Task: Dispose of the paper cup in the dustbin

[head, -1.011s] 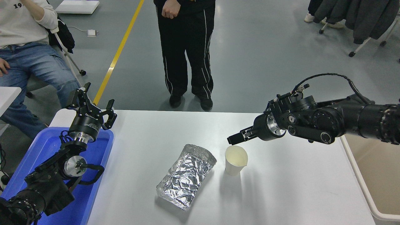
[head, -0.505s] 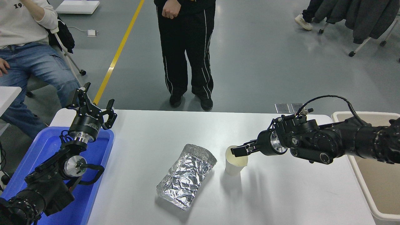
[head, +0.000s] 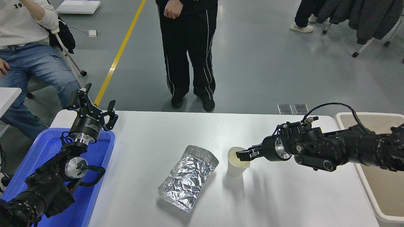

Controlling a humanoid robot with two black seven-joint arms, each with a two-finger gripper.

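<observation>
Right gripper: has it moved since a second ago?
Yes. The right gripper has come down and toward the camera, from above the paper cup to its rim; the cup stayed put.

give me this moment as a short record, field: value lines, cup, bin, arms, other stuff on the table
paper cup: upright on the white table, right of centre, mouth open upward
right gripper: at the cup's rim, fingertips over its mouth; grip not clear from this view
dustbin: beige, at the table's right edge, partly out of frame
left gripper: parked at lower left over the blue tray, fingers open
blue tray: at the table's left edge
foil pouch: crumpled, lying just left of the cup, apart from it
cup disposed: not yet
</observation>
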